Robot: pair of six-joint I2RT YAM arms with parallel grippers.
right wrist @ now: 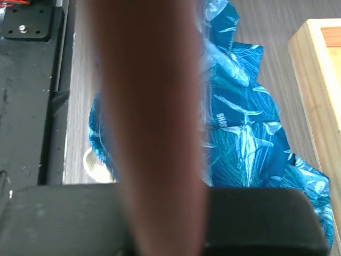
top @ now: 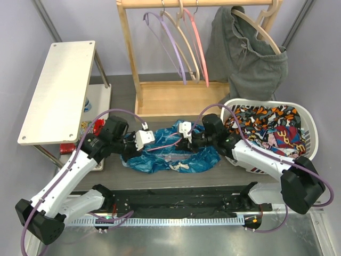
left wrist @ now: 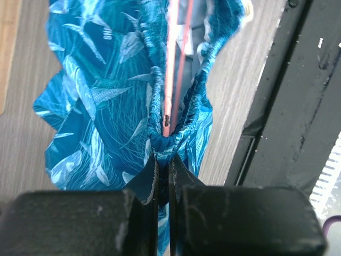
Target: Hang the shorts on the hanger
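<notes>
Slick blue shark-print shorts [top: 176, 154] lie crumpled mid-frame, between the wooden rack base [top: 176, 98] above and the black rail [top: 176, 200] below. Left gripper [left wrist: 164, 165] pinches their gathered waistband tight (thin pink wire hanger [left wrist: 169, 80] threaded inside). Right gripper [top: 185, 133] sits at their upper edge; its close-up is blurred, but it grips the hanger.

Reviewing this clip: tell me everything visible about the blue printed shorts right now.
The shorts are thin blue fabric with a lighter teal shark print and a white drawstring. They lie crumpled on the grey table between the two arms, before the wooden rack. The left gripper is shut on their gathered waistband, where the thin pink wire hanger runs inside the opening. The right gripper is over their far side; it grips the hanger.
</notes>
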